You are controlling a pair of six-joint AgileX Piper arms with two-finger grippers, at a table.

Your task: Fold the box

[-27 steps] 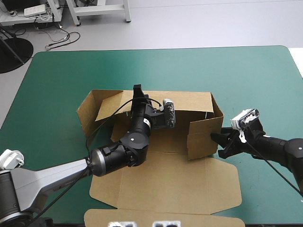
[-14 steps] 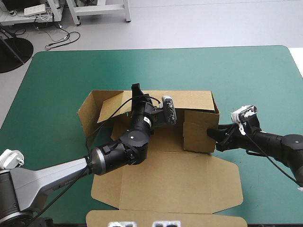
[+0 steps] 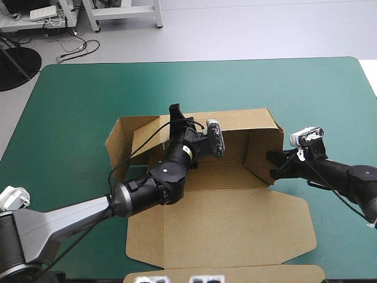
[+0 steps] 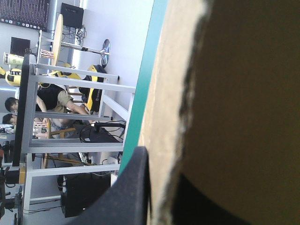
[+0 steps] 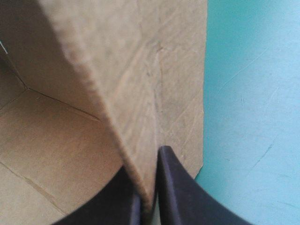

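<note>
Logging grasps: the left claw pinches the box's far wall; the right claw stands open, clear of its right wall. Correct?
No: the right claw is shut on the right wall of the box, as the right wrist view shows. The left claw pinches the far wall.

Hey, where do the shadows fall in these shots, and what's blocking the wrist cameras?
High view: even light on the teal-green cover, soft shade inside the raised walls of the box. Left wrist view: the box wall fills most of it, darkest beside the left gripper's finger. Right wrist view: the wall between the right gripper's fingers is shaded inside, lit outside.
</note>
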